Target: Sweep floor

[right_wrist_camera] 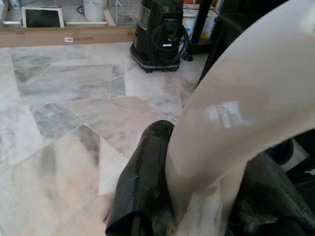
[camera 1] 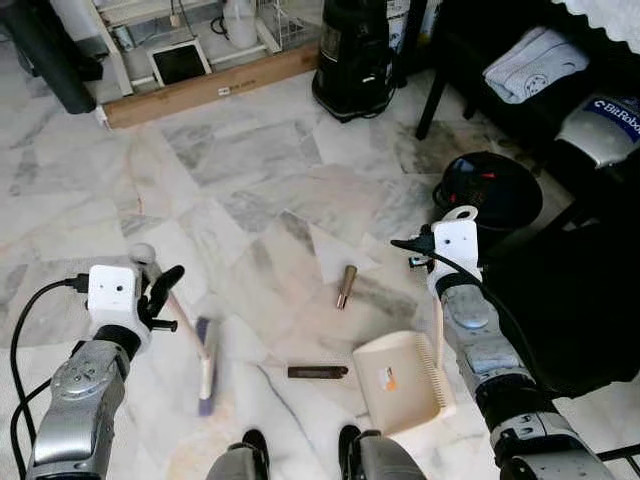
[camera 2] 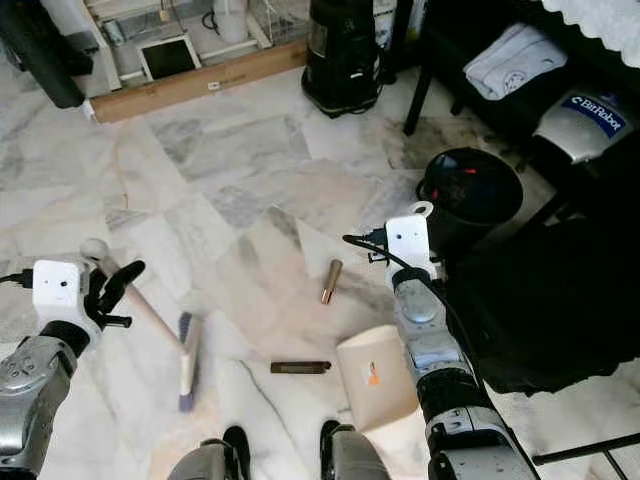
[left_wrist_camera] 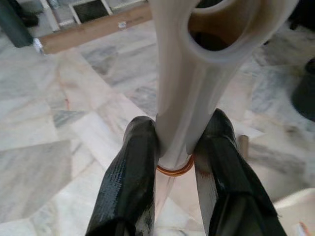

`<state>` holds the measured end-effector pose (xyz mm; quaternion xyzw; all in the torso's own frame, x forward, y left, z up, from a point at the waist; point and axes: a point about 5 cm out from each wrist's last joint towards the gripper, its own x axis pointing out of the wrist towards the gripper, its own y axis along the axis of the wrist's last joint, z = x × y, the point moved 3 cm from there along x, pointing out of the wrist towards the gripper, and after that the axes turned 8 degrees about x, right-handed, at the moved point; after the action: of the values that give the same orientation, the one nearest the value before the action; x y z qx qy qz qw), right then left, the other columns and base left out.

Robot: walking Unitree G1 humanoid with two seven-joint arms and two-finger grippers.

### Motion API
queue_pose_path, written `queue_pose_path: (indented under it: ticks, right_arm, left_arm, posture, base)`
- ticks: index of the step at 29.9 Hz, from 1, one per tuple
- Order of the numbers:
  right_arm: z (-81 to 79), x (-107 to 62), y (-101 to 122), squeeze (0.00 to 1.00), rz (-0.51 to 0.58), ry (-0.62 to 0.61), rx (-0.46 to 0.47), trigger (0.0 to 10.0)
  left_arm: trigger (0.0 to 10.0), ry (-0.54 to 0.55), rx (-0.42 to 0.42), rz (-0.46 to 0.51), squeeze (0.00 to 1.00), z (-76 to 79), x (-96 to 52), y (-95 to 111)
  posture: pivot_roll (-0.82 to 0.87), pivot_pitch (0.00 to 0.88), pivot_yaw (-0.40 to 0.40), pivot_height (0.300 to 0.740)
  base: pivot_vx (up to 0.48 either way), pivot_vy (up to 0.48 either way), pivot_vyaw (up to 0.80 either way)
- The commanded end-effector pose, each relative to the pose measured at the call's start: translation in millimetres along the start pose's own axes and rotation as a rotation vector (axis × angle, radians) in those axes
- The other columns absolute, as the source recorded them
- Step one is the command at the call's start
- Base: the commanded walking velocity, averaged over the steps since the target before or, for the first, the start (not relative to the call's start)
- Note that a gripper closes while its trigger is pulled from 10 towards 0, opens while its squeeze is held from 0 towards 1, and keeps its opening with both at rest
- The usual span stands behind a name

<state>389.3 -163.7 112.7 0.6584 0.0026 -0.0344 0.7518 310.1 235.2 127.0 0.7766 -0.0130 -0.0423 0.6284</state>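
We see the left gripper (left_wrist_camera: 174, 162) fingers (left_wrist_camera: 130, 182) clenched on the brush (camera 1: 207, 363) handle; the right gripper (right_wrist_camera: 197, 196) fingers grasp the dustpan (camera 1: 400, 380) handle.

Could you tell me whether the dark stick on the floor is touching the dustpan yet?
Apart. In the left eye view, bare marble floor shows between the dark stick and the dustpan.

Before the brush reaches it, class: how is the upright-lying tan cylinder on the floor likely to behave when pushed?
The tan cylinder looks round and smooth, so it will probably roll rather than slide. The polished marble floor offers little grip, so it may travel past the dustpan. Being small, it seems light; a gentle stroke from the brush likely suffices.
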Motion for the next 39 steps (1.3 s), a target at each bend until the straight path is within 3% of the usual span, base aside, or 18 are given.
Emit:
queue_pose_path:
  ticks: [1,6,19,25,36,37,38,39]
  right_arm:
    - [-11.7,-11.4,-36,0.00,-0.142,0.030,0.027,10.0]
    - [-12.4,-9.0,-31,0.00,-0.131,0.024,0.046,10.0]
    - [-14.9,-4.5,-25,0.00,-0.121,0.038,0.046,10.0]
    - [-15.4,-3.9,-25,0.00,-0.121,0.043,0.044,10.0]
    - [-15.3,-1.7,-22,0.00,-0.110,0.040,0.051,10.0]
    - [-15.4,-1.4,-21,0.00,-0.108,0.040,0.051,10.0]
    - [-15.4,-1.4,-21,0.00,-0.108,0.040,0.051,10.0]
    - [-15.5,-1.3,-21,0.00,-0.107,0.041,0.052,10.0]
  left_arm:
    - [10.0,-0.049,-0.066,-0.044,0.00,8.7,-0.8,-12]
    - [10.0,-0.095,-0.160,-0.041,0.00,16.1,7.4,-4]
    - [10.0,-0.148,-0.336,-0.018,0.00,23.5,10.7,11]
    - [10.0,-0.196,-0.498,0.025,0.00,29.7,12.3,28]
    - [10.0,-0.222,-0.568,0.096,0.00,31.6,15.3,51]
    - [10.0,-0.153,-0.542,0.154,0.00,22.7,16.1,60]
    - [10.0,-0.153,-0.542,0.154,0.00,22.7,16.1,60]
    - [10.0,-0.033,-0.507,0.219,0.00,5.0,15.9,71]
  posture:
    - [-0.13,0.264,0.044,0.740]
    - [-0.07,0.294,0.064,0.740]
    - [-0.05,0.301,0.049,0.740]
    - [-0.05,0.300,0.046,0.740]
    - [-0.04,0.290,0.046,0.740]
    - [-0.04,0.288,0.044,0.740]
    - [-0.04,0.288,0.044,0.740]
    - [-0.04,0.288,0.044,0.740]
  base:
    - [0.000,0.000,0.00]
    - [0.000,0.000,0.00]
    - [0.000,0.000,0.00]
    - [0.000,0.000,0.00]
    - [0.000,0.000,0.00]
    - [0.000,0.000,0.00]
    - [0.000,0.000,0.00]
    - [0.000,0.000,0.00]
